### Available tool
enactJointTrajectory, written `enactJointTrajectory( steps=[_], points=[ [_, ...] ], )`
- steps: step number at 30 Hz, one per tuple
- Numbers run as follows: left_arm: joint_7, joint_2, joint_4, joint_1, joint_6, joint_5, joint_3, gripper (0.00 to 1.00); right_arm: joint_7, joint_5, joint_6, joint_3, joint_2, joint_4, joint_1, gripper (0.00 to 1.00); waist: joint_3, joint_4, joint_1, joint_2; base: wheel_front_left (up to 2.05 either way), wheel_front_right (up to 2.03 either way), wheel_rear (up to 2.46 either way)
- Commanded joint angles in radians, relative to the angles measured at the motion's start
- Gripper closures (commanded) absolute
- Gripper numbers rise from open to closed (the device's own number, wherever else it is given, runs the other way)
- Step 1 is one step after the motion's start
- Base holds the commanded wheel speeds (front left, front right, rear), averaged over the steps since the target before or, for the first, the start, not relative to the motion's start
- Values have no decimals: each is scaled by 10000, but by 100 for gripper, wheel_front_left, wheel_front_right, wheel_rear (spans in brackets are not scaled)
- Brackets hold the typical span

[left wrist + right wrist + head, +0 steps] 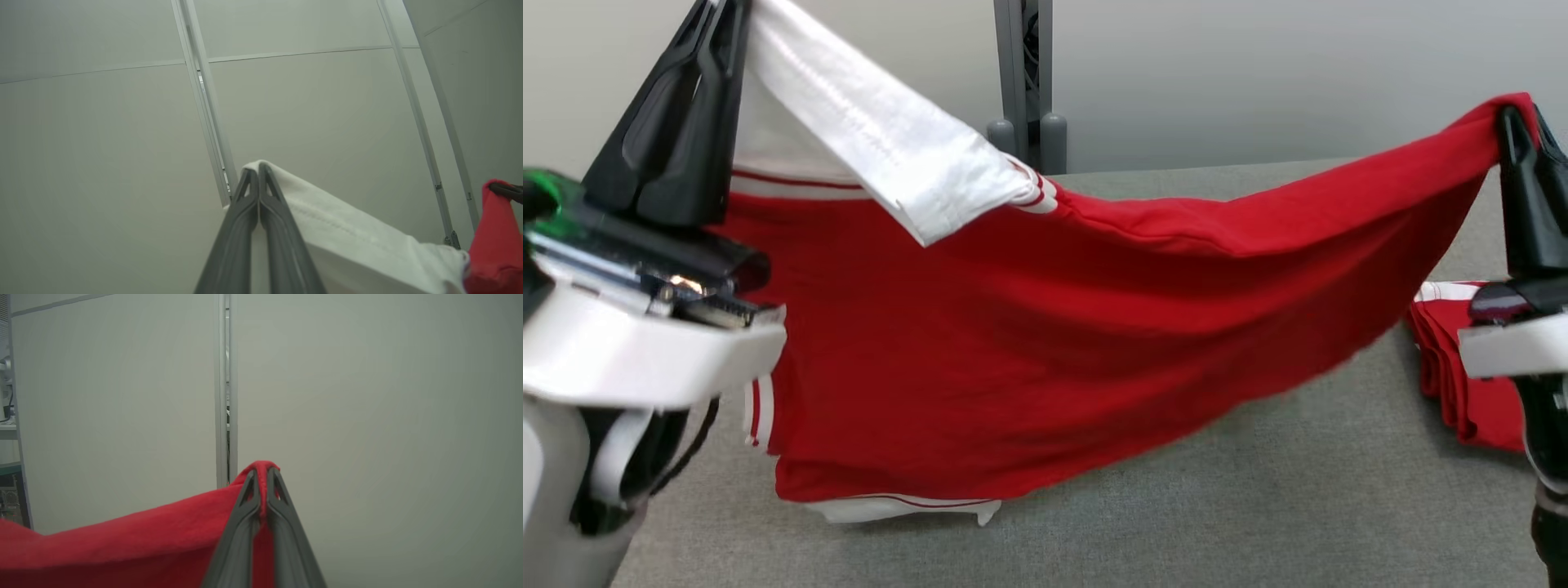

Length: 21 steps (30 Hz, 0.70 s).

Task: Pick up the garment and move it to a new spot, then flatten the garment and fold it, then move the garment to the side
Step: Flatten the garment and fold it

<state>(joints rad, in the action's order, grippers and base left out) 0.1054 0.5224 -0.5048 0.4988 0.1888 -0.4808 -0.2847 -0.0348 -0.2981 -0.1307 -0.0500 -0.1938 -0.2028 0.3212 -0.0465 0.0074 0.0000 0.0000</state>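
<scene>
The garment [1045, 327] is red with white striped trim and hangs spread between my two grippers above the grey table [1258, 506]. My left gripper [727, 12] at the upper left is shut on a white band of the garment [327, 216]; the left wrist view shows its fingers [258, 171] pinched on that band. At the upper right, my right gripper [1515, 118] is shut on a red corner of the garment [143, 543], with cloth pinched between its tips [261, 469]. The garment's lower hem touches the table near the front left.
More folded red cloth with a white stripe [1454, 367] lies on the table's right side, under my right arm. A grey post [1025, 77] stands behind the table against a pale wall. Bare table lies at the front right.
</scene>
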Motion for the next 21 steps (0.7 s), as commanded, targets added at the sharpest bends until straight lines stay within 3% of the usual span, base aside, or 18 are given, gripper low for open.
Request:
enactJointTrajectory(
  steps=[1,6,13,16,21],
  points=[
    [63,-46,392,428,-205,-187,-57,100,-163,-231,-1,148,-53,249,385,100,-125,-29,0,0,0,0,0],
    [58,-428,2555,2177,-1102,-811,-312,100,-596,-775,-1,825,-458,1883,2104,100,-539,-53,0,0,0,0,0],
    [-591,-1433,7246,5627,-2148,-931,-568,100,-442,-1150,-1,1904,-780,5340,5606,100,-1245,-2,0,0,0,0,0],
    [-1043,-1919,9938,7502,-2535,-708,-783,100,113,-1279,-1,2181,-520,7627,7596,100,-1583,-53,0,0,0,0,0],
    [-2207,-2104,12466,9296,-2705,-302,-840,100,1391,-1425,1,2045,172,10194,9551,100,-1835,-224,0,0,0,0,0]
  ],
)
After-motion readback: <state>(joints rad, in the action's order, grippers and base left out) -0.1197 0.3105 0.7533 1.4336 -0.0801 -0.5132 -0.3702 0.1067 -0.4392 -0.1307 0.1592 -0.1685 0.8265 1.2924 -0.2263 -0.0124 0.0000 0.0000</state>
